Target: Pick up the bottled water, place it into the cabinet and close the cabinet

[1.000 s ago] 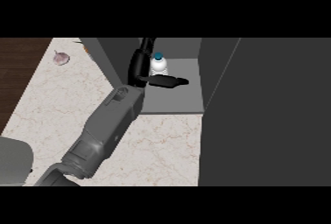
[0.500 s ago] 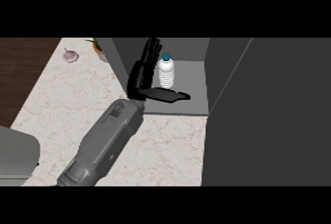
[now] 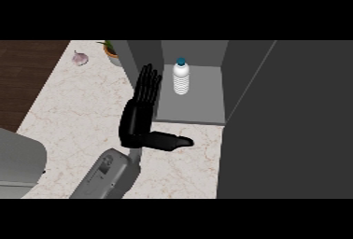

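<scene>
Hand [image 3: 141, 116] has backed out of the cabinet [image 3: 189, 100] since the earlier frame, fingers straight and apart, holding nothing, bottle [image 3: 181, 78] standing inside at 1 o'clock of it; placing looks done, next is swinging the door [image 3: 289, 121] shut.

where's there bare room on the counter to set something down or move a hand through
Most of the marble counter is bare, from the garlic down to the forearm. The cabinet floor in front of the bottled water is free too. It is tightest at the cabinet's left wall, where the open hand stands.
</scene>
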`<state>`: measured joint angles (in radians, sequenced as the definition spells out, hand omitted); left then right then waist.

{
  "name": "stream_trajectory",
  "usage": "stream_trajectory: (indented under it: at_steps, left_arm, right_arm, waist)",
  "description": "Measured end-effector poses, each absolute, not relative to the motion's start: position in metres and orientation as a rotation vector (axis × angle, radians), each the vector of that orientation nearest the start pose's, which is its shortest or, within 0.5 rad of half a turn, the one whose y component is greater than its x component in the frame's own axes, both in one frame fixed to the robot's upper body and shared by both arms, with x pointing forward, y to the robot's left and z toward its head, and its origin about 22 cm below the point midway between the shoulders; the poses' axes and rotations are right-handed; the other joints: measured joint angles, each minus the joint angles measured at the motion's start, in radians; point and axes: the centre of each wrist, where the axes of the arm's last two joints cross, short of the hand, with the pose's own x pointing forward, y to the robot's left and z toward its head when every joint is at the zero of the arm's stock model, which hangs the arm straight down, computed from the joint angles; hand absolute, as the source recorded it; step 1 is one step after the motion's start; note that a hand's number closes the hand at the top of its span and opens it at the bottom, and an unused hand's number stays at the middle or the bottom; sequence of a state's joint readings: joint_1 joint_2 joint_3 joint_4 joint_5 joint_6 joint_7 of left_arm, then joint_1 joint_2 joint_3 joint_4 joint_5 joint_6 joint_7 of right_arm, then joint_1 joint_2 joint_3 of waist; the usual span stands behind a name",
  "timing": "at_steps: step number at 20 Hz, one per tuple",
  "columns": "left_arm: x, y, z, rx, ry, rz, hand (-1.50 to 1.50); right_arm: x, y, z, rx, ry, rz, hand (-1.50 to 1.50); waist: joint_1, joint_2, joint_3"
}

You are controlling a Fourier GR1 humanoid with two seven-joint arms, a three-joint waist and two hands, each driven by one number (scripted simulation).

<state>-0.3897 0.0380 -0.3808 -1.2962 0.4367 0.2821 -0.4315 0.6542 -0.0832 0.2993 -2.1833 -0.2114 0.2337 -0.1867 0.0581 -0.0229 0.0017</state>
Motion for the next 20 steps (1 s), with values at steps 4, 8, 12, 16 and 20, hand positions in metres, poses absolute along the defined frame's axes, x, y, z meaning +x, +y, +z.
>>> stream_trajectory:
  at_steps: [4,8,12,16,20]
  left_arm:
    - [0.258,0.124,0.037,-0.422,-1.907,0.093,-1.50]
    - [0.211,0.142,0.048,-0.424,-1.924,0.118,-1.50]
    - [0.176,0.170,0.063,-0.380,-1.944,0.156,-1.50]
    - [0.143,0.195,0.070,-0.337,-1.966,0.186,-1.50]
    - [0.115,0.213,0.076,-0.307,-1.976,0.208,-1.50]
  right_arm:
    - [0.095,-0.218,0.055,0.416,-1.755,0.107,1.50]
    - [0.092,-0.214,0.059,0.466,-1.704,0.244,1.50]
    - [0.090,-0.207,0.066,0.499,-1.682,0.383,1.50]
    - [0.090,-0.196,0.073,0.528,-1.662,0.467,1.50]
    - [0.088,-0.193,0.082,0.506,-1.654,0.559,1.50]
  waist:
    - [-0.005,0.004,-0.001]
    - [-0.013,0.008,-0.001]
    - [-0.018,0.015,0.000]
    - [-0.021,0.024,0.002]
    - [-0.025,0.026,0.002]
